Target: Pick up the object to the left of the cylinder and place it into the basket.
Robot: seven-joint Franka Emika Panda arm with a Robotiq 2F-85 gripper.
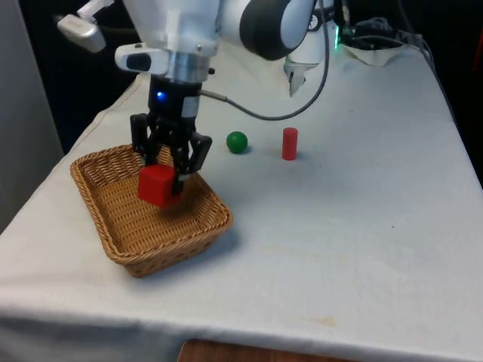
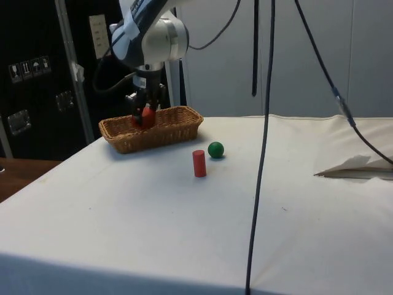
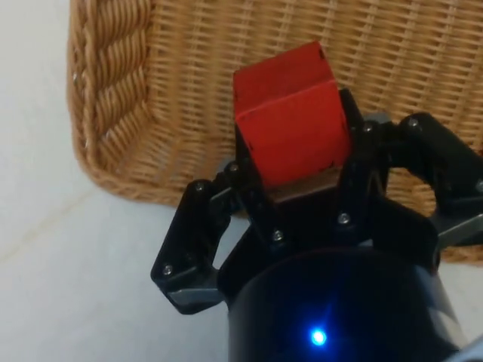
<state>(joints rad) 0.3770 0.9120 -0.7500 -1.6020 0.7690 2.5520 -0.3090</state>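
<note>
I have the gripper [image 1: 167, 167] clenched on a red cube [image 1: 157, 185], one finger pressed to each opposite side, and I am holding it above the inside of the wicker basket [image 1: 121, 230], not yet touching the woven floor as far as I can judge. From the wrist the cube [image 3: 290, 124] sits over the basket's weave [image 3: 189, 68], just inside the rim. I hold it there — within the walls — so that on release it should fall in rather than onto the cloth. Beyond the basket a green ball [image 1: 237, 142] rests on the table, and just past the ball stands a red cylinder [image 1: 290, 143], upright. That ball, untouched, is what lies beside the cylinder — the cube I carry is what the pictures show in hand.
</note>
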